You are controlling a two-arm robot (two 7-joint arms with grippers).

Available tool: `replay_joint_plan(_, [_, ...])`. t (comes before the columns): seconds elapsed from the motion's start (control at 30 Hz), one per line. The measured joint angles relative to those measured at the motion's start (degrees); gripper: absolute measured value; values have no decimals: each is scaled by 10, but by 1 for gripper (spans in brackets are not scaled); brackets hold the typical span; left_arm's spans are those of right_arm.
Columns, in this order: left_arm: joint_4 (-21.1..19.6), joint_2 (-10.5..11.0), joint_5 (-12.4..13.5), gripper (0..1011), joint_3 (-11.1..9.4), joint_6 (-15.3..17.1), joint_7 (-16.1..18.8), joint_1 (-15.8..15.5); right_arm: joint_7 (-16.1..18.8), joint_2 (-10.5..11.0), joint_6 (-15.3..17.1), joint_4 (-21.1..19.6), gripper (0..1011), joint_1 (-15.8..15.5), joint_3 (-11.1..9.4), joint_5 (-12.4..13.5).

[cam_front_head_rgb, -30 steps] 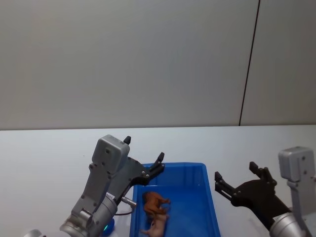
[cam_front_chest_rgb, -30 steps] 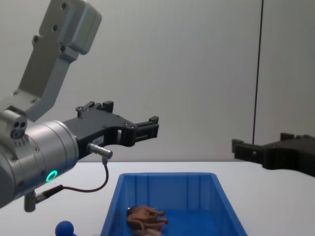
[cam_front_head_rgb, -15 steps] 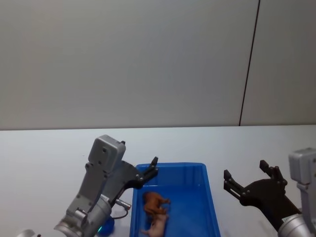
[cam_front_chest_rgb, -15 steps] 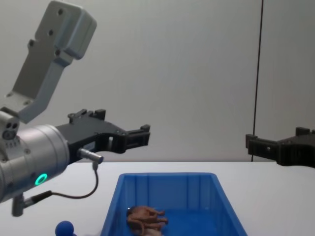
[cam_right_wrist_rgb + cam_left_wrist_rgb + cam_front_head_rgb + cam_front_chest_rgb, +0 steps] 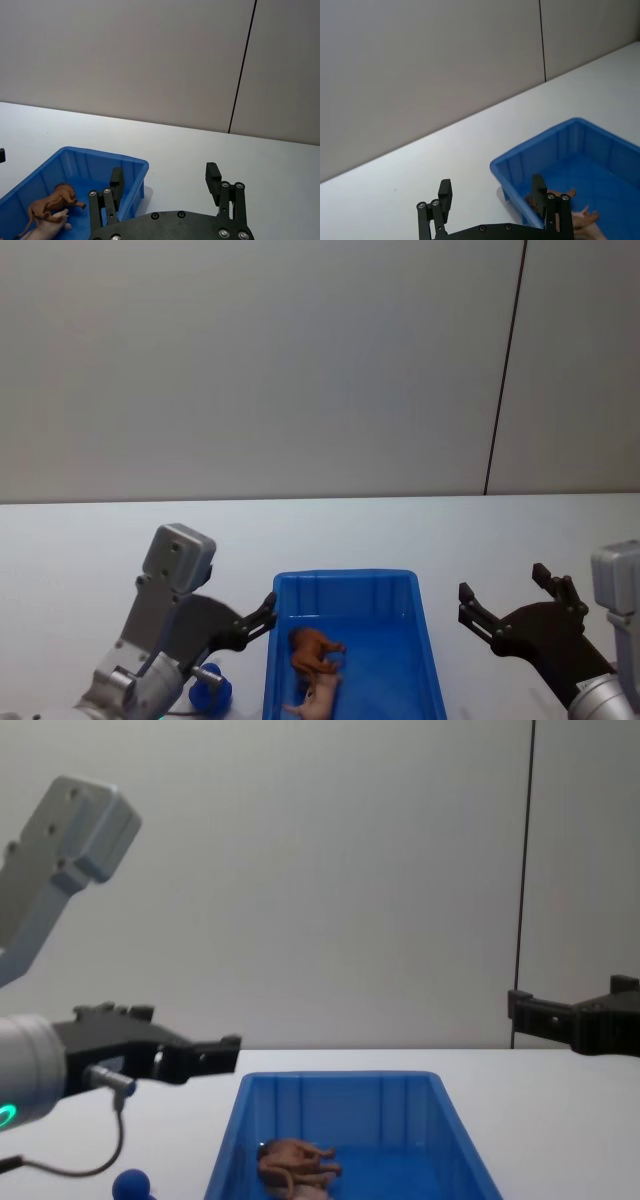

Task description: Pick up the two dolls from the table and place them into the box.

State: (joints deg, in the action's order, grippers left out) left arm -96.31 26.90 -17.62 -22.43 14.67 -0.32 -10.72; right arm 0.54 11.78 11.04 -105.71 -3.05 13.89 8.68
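Note:
The blue box (image 5: 345, 580) stands on the white table (image 5: 90, 550) straight in front of me. Inside it lie a reddish-brown doll (image 5: 315, 648) and a pale doll (image 5: 318, 698), touching each other. A blue doll (image 5: 210, 692) with a round head sits on the table just left of the box, under my left arm. My left gripper (image 5: 262, 615) hovers open and holds nothing, left of the box's rim. At the box's right, above the table, my right gripper (image 5: 505, 590) is open and holds nothing too.
A plain grey wall with one dark vertical seam (image 5: 505, 370) runs behind the table. Bare tabletop stretches beyond the box and to both sides of it.
My left arm has drawn back and down to the left, from above the box to beside its rim, uncovering the blue doll. The right gripper has slid a little right. The dolls in the box lie still.

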Motion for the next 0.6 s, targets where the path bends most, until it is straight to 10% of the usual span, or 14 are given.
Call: replay_joint_plan(0.6, [17,26,-54,1001,21,64,-5,22,-2,1,-1,-2,1001,-1,-1,-1])
